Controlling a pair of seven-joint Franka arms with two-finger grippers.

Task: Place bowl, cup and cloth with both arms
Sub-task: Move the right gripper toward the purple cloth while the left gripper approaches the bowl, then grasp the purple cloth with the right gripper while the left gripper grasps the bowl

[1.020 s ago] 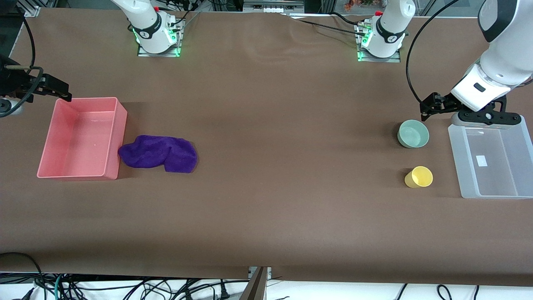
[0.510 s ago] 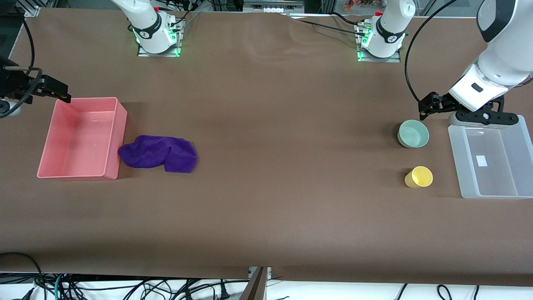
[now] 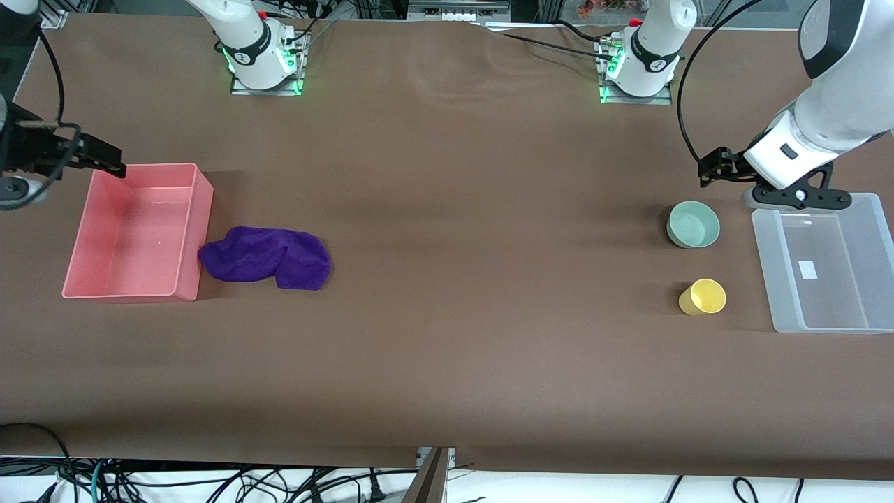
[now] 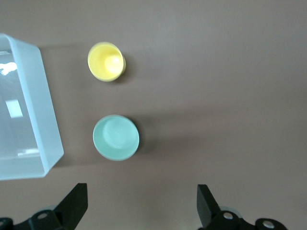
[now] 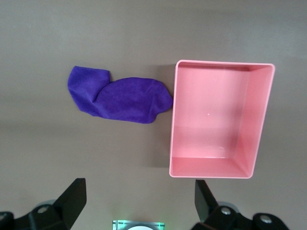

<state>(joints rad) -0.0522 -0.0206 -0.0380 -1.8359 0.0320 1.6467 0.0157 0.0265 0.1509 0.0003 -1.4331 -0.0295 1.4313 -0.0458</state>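
Purple cloth (image 3: 266, 256), one bowl (image 3: 693, 224), one cup (image 3: 702, 297)

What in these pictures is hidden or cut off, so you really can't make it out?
- Right gripper: front view's edge cuts off most of its arm.
- Left gripper: left wrist view's edge cuts off everything but its spread fingertips.
- Cloth: crumpled, so its folds hide its underside in both views.
- Clear bin: partly cut off in left wrist view.

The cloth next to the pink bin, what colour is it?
The cloth is deep purple, seen best in the right wrist view.
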